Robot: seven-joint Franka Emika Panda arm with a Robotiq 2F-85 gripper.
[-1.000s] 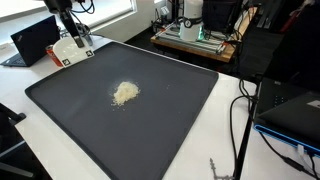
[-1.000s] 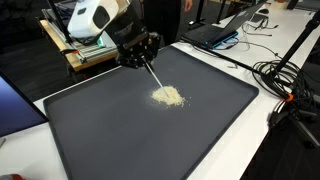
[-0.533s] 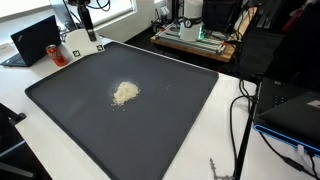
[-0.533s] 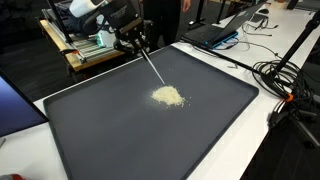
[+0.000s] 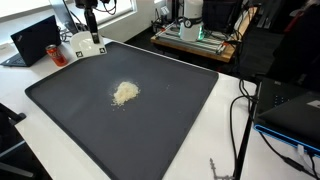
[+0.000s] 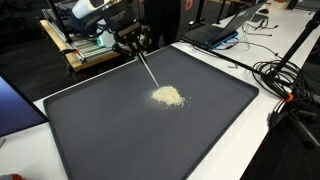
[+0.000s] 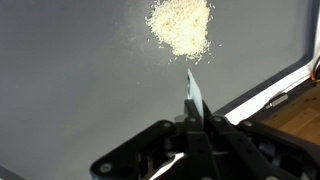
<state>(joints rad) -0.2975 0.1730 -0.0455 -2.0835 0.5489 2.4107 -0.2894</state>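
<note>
Above the black mat's [image 6: 100,140] far edge, I had the hand [image 6: 132,44] clamped together on a flat white plate. Plate slanted down, lower edge just short of the pale grain pile [image 6: 168,96] lying mid-mat.

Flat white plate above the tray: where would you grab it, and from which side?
Grip the flat white plate at its top edge, from above, as the gripper does with jaws shut on it. It is broad, thin and slants down toward the pale pile on the dark tray, so a top hold likely leaves its lower edge free to reach the grains.
</note>
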